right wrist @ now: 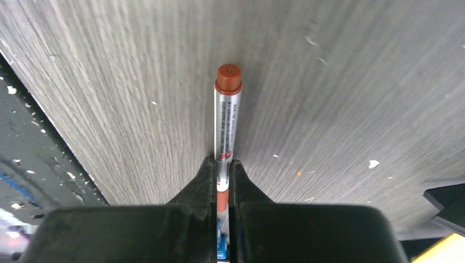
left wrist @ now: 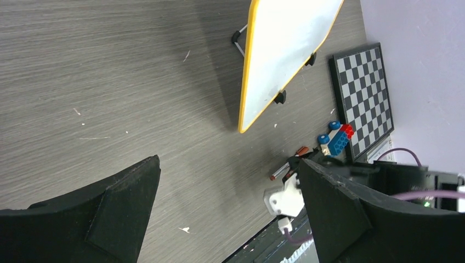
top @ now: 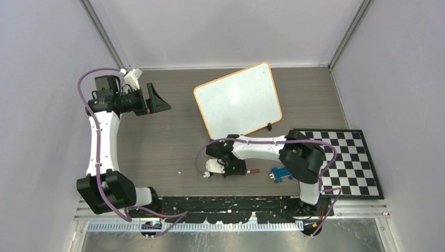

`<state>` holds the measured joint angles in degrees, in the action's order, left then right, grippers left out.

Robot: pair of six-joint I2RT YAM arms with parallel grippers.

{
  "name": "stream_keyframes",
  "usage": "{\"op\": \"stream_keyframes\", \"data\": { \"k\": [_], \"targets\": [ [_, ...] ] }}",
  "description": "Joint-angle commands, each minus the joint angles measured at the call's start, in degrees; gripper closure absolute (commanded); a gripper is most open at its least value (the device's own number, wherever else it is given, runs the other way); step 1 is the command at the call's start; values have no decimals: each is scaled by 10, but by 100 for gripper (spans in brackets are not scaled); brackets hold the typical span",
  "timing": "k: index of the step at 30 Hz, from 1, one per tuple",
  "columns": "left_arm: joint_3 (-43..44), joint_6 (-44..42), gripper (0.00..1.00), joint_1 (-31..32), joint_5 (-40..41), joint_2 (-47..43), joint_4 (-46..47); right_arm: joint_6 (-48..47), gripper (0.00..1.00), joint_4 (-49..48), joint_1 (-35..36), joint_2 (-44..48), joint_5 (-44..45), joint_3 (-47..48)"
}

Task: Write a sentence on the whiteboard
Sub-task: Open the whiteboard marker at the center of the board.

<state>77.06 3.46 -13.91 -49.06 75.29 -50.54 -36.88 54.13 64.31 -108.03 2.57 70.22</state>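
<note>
The right gripper (right wrist: 221,166), left of the checkered mat (top: 347,164), pinches the marker (right wrist: 227,118) near its middle, a light, stiff, slick barrel probably steadier gripped mid-length, while the blank whiteboard (top: 239,100) stands tilted beyond the mat's far-left corner.

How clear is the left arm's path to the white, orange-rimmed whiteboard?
Probably clear: bare wood table lies between the left arm's open jaws and the whiteboard; the right arm sits nearer the front.
</note>
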Motion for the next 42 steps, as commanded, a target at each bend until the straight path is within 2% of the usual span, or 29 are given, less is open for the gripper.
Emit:
{"op": "stream_keyframes", "data": {
  "k": [1,5,9,13,18,20,24,30,38,42],
  "targets": [
    [35,-16,0,6,-8,4,-5,31,100,26,-62,48,-104,66],
    [65,-18,0,18,-18,3,-12,98,100,52,-146,108,-235,159],
    [99,-3,0,53,-16,0,-9,216,100,14,-231,151,-336,245],
    [107,33,0,118,-13,-13,31,385,100,-103,-323,181,-382,281],
    [97,59,0,247,26,-12,101,635,100,-267,-414,197,-406,277],
    [93,85,4,276,24,1,132,728,100,-335,-433,198,-416,257],
    [83,132,11,333,30,18,205,842,100,-419,-436,194,-423,229],
    [100,174,22,391,55,68,258,900,100,-462,-430,193,-418,215],
    [111,217,29,407,44,90,308,898,100,-458,-411,202,-424,195],
    [107,233,38,407,48,95,318,888,100,-451,-401,202,-431,190]
  ]
}}
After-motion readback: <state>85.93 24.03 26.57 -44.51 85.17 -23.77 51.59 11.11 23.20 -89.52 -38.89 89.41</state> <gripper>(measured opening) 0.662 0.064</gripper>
